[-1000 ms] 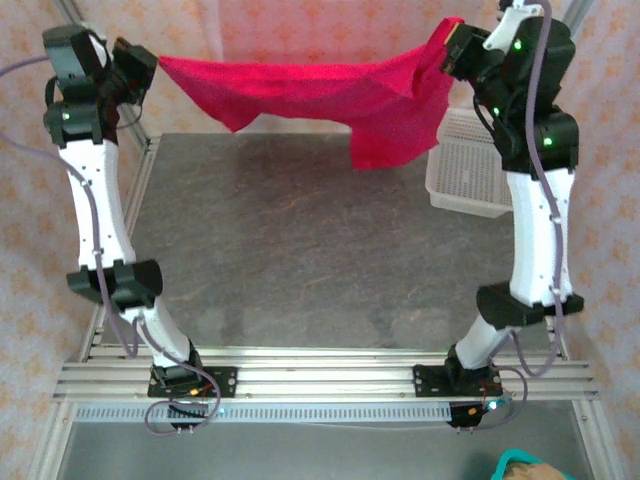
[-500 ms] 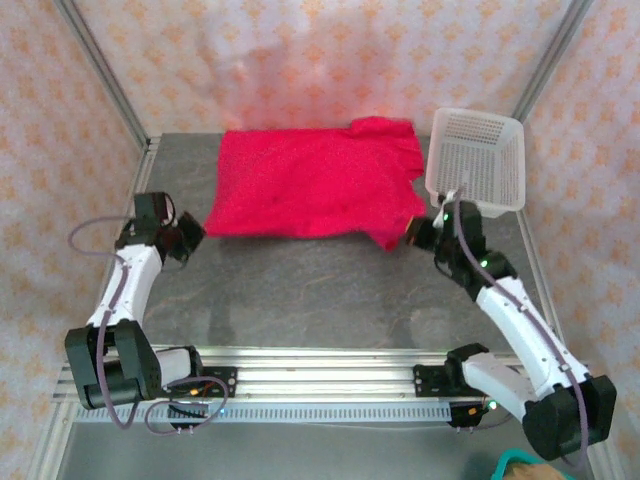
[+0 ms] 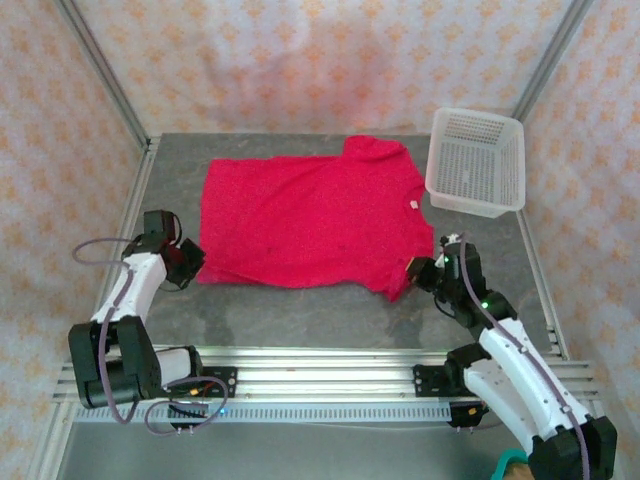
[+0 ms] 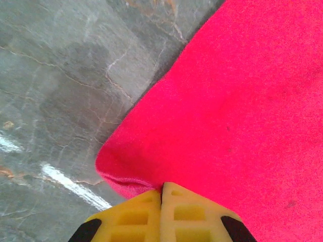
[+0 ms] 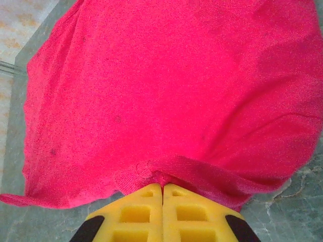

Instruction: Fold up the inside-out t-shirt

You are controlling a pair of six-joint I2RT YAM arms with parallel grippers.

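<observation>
The inside-out t-shirt (image 3: 305, 225) is spread out with its far part on the grey surface (image 3: 300, 320) and its near edge held up off it. It is pinched at its two near corners. The left jaws hold the corner at the shirt's 8 o'clock. The right jaws hold the one at its 4 o'clock.

The left wrist view shows what the top view is too coarse to show. The yellow pads (image 4: 131, 219) are pressed together, with the rounded corner of the cloth running in between them. In the right wrist view the pads (image 5: 184, 212) are likewise closed on a rolled, stitched hem band.

The top view alone gives the whole outline. One sleeve (image 3: 378, 152) points to 1 o'clock. A small white tag (image 3: 410, 203) sits at the 3 o'clock edge.

The fabric is a plain bright red-pink and mostly smooth. It ripples slightly along the near edge and carries a few tiny dark specks.

A white mesh basket (image 3: 478, 165) stands at the shirt's 2 o'clock, near the sleeve but apart from it.
</observation>
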